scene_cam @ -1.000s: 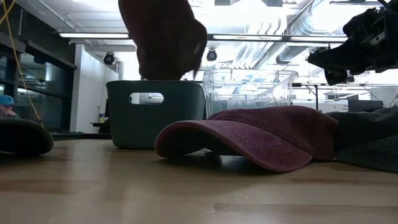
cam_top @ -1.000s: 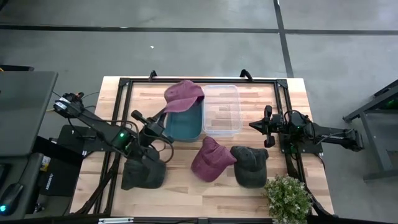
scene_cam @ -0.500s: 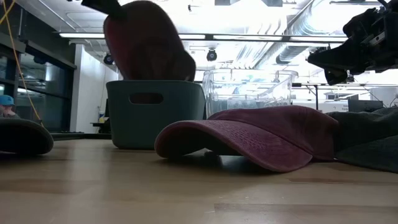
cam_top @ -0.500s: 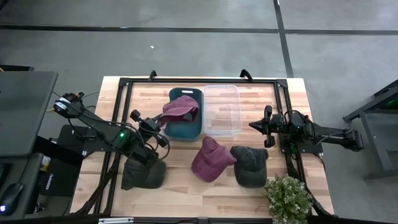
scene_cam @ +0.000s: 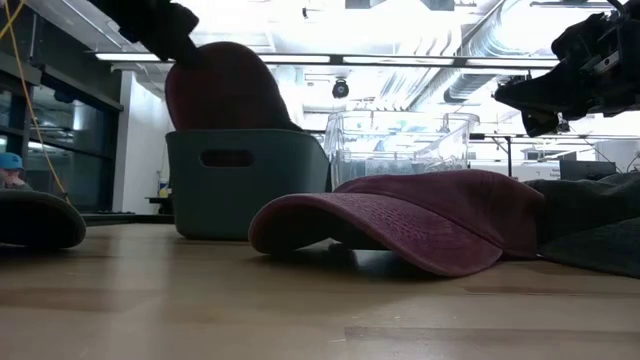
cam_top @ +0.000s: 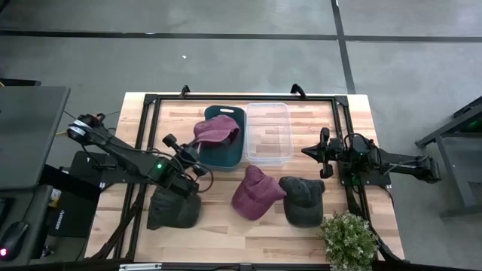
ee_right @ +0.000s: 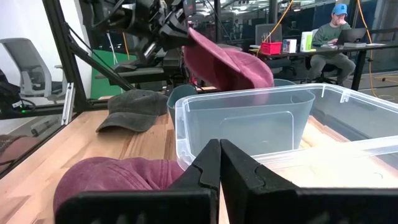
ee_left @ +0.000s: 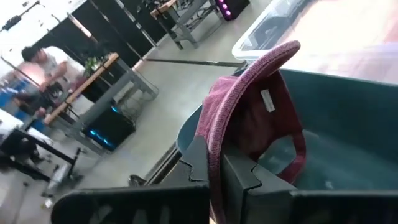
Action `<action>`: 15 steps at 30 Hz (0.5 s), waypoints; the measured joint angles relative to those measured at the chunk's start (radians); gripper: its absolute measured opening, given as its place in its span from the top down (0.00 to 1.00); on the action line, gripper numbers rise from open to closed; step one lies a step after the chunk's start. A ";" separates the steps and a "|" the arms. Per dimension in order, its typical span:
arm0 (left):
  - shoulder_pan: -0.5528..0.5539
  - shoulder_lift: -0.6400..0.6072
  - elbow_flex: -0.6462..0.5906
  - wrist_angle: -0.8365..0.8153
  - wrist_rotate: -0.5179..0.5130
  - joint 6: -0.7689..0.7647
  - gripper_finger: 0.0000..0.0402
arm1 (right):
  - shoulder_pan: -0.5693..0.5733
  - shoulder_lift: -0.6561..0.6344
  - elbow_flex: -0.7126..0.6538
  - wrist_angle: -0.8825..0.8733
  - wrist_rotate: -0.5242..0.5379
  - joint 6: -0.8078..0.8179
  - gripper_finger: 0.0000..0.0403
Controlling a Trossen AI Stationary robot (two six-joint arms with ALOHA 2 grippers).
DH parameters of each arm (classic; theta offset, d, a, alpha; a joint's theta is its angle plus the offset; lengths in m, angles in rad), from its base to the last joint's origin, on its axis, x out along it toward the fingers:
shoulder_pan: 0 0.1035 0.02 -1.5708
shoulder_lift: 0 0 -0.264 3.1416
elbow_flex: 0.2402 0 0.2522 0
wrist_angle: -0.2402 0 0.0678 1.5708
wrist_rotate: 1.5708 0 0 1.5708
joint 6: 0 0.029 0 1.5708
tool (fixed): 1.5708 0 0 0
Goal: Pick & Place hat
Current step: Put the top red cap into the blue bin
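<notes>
Left gripper (cam_top: 197, 150), fingers pinched on the brim of a maroon hat (cam_top: 218, 130), holds it over the teal bin (cam_top: 224, 153), apparently dipping inside. Right gripper (cam_top: 310, 151), pressed together and empty, waits right of the clear bin (cam_top: 269, 134).

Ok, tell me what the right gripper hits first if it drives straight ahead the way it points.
Probably the clear plastic bin: the shut right gripper points at its near wall, though depth is hard to judge.

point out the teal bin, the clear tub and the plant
teal bin (cam_top: 224, 154), high view, bare floor inside
clear tub (cam_top: 269, 135), high view, middle of its base
plant (cam_top: 349, 239), high view, centre of the leaves
</notes>
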 joint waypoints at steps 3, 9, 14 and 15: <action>0.016 0.032 0.000 0.073 0.002 0.096 1.00 | 0.000 0.000 0.000 0.000 0.000 0.000 1.00; 0.029 0.076 0.000 0.190 0.052 0.270 1.00 | 0.000 0.000 0.000 0.000 0.000 0.000 1.00; 0.041 0.095 0.000 0.282 0.033 0.436 1.00 | 0.000 0.000 0.000 0.000 0.000 0.000 1.00; 0.042 0.095 0.000 0.300 0.045 0.442 1.00 | 0.000 0.000 0.000 0.000 0.000 0.000 1.00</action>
